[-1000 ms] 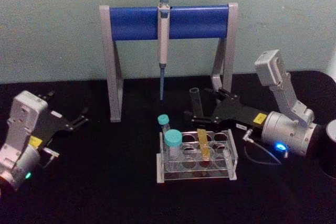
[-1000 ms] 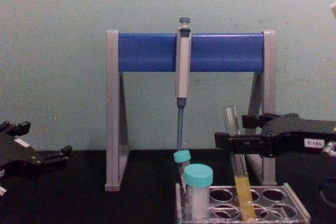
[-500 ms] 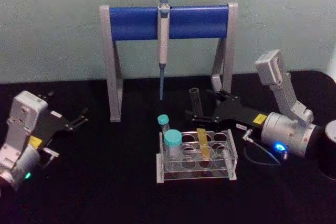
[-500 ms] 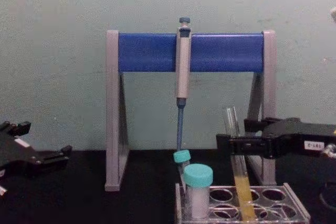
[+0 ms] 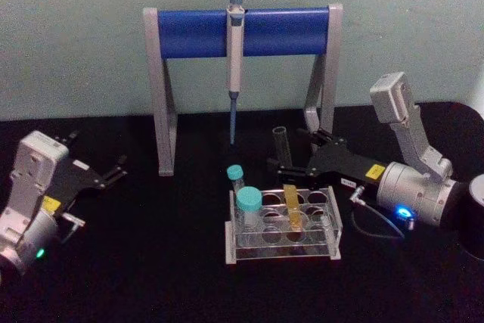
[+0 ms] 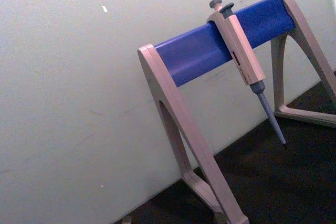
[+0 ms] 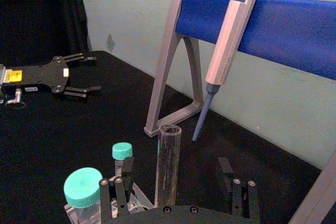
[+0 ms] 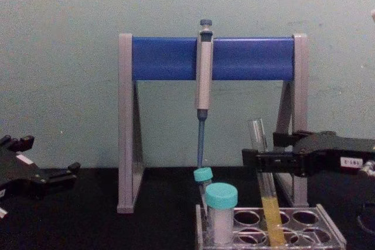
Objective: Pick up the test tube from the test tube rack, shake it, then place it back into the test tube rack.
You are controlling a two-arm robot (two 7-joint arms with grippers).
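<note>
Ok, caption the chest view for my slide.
Open right gripper straddles the test tube standing in the test tube rack; left gripper parked far left.

Colours on your bench.
Yellow-orange liquid in the clear test tube (image 8: 269, 206); teal caps (image 8: 221, 195) on shorter tubes (image 8: 221, 225); blue bar (image 8: 246, 58) on the grey pipette stand (image 8: 126, 121); black tabletop (image 5: 151, 262).

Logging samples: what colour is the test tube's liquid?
Yellow-orange in the test tube, clearest in chest view.
</note>
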